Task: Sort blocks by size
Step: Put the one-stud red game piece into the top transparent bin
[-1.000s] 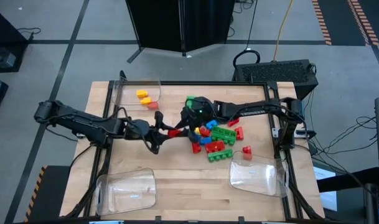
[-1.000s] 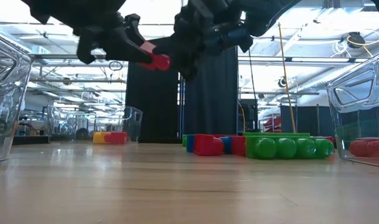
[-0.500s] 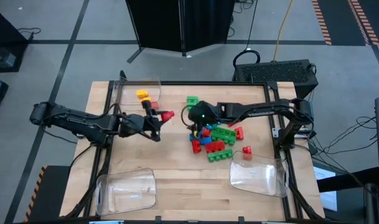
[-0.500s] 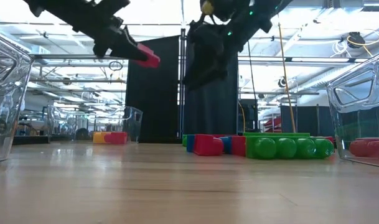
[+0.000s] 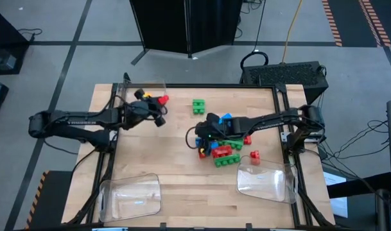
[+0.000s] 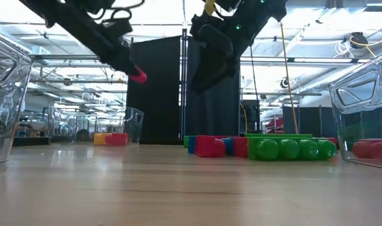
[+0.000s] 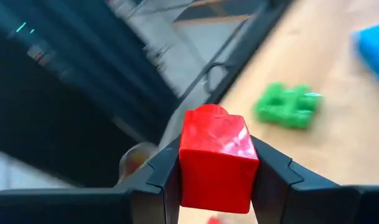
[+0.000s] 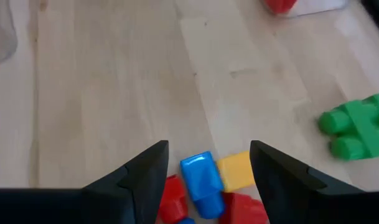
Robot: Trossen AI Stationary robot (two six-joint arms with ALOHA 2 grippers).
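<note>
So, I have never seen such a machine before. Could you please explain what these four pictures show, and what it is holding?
It is a robot with two dark arms working at a wooden table. Each arm ends in a two-finger gripper. One camera looks straight down from above, one sits at table height, and one rides on each wrist.

The left gripper holds a small red block up in the air over the clear tray at the far left corner, which has yellow and red blocks in it. The right gripper is open and hovers above the pile of blocks in red, green, blue and yellow. One green block lies apart. Two more clear trays stand at the near edge; the right one has a red block beside its far edge.
</note>
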